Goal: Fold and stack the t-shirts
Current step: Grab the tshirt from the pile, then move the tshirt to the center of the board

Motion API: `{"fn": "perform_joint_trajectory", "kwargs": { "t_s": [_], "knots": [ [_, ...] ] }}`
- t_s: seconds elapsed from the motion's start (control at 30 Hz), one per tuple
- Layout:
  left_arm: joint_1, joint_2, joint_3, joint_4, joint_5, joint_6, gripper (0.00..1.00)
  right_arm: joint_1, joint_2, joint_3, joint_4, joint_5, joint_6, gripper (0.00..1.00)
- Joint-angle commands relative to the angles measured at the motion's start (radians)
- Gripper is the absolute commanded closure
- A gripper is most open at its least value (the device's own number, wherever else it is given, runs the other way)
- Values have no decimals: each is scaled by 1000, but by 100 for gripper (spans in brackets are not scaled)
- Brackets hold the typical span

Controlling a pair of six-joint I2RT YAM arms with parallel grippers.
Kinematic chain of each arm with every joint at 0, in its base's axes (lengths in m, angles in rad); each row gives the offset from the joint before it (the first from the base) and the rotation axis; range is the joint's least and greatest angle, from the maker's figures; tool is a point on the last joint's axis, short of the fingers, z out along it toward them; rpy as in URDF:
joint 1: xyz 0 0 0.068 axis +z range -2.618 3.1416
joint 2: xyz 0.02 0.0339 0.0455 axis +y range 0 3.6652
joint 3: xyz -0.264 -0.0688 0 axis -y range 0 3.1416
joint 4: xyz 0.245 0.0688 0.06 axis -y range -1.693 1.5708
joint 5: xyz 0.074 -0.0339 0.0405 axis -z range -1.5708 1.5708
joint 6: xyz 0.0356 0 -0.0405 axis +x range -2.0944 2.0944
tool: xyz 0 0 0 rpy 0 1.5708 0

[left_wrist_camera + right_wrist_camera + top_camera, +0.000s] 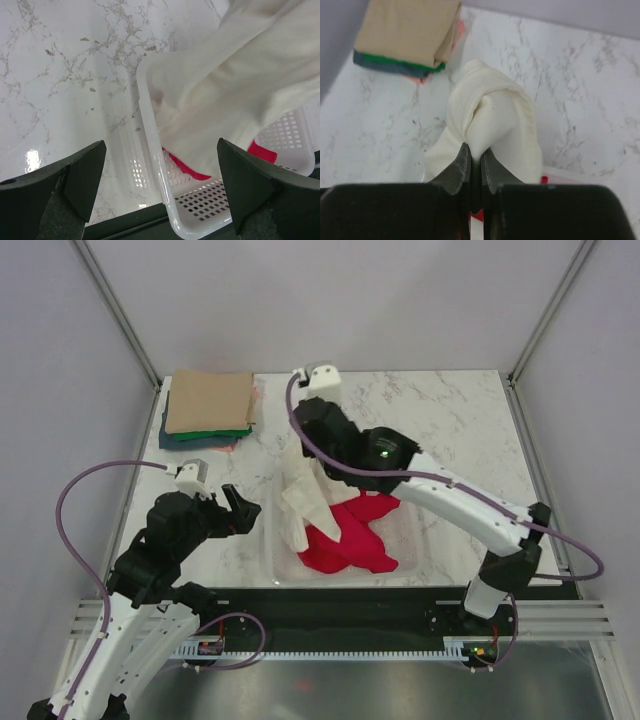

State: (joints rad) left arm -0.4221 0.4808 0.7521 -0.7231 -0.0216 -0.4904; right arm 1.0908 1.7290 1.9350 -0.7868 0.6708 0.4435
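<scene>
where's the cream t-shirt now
In the top view the cream t-shirt hangs mid-table from the right gripper, draping into the left end of the white mesh basket, over a red garment.

folded stack (208, 405): on table (450, 430), far left corner
basket (210, 207): near edge, middle, well apart from folded stack
crumpled t-shirt (360, 540): in basket
hanging t-shirt (305, 505): over basket's left side, partly covering crumpled t-shirt
</scene>
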Motion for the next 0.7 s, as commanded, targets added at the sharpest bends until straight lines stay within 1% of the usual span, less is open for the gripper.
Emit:
{"fn": "perform_joint_trajectory", "kwargs": {
  "t_s": [0.0, 0.07, 0.1, 0.17, 0.2, 0.23, 0.27, 0.3, 0.33, 0.37, 0.4, 0.43, 0.47, 0.5, 0.53, 0.57, 0.63, 0.67],
  "knots": [
    [3, -10, -3, 47, 6, 36, 0, 0, -199, 172, 27, 242, -135, 100],
    [3, -8, -5, 45, 6, 35, 1, 0, -264, 162, 35, 285, -153, 100],
    [2, -7, -5, 47, 6, 35, 0, 0, -337, 122, 25, 340, -158, 100],
    [2, -7, -5, 47, 8, 35, 0, 1, -419, 67, -9, 410, -129, 100],
    [3, -5, -7, 48, 9, 35, 0, 0, -504, 8, -31, 487, -111, 100],
    [3, -5, -5, 48, 11, 35, 0, 0, -547, -16, -67, 525, -24, 100],
    [3, -2, -5, 48, 11, 35, 0, 0, -586, -37, -165, 568, 24, 100],
    [3, 1, -7, 48, 14, 35, 0, 0, -664, -83, -213, 602, 68, 100],
    [2, 2, -7, 48, 15, 36, 1, 0, -705, -111, -260, 643, 121, 100],
    [3, 5, -5, 50, 15, 38, 1, 1, -742, -140, -341, 650, 202, 100],
    [3, 10, -5, 50, 17, 39, 1, 1, -814, -196, -371, 650, 239, 100],
    [2, 13, -5, 53, 17, 41, 1, 0, -845, -224, -396, 635, 266, 100],
    [3, 15, -5, 53, 17, 39, 1, 0, -873, -247, -441, 625, 321, 98],
    [3, 21, -5, 53, 17, 39, 1, 1, -916, -289, -462, 612, 343, 94],
    [3, 24, -5, 54, 15, 39, 1, 0, -931, -310, -468, 587, 342, 84],
    [3, 25, -5, 53, 17, 39, 1, 0, -940, -330, -453, 505, 330, 57],
    [3, 28, -5, 54, 17, 39, 1, 0, -935, -401, -384, 373, 191, 30],
    [3, 27, -5, 54, 15, 39, 1, 1, -916, -418, -349, 245, 172, 9]
  ]
}}
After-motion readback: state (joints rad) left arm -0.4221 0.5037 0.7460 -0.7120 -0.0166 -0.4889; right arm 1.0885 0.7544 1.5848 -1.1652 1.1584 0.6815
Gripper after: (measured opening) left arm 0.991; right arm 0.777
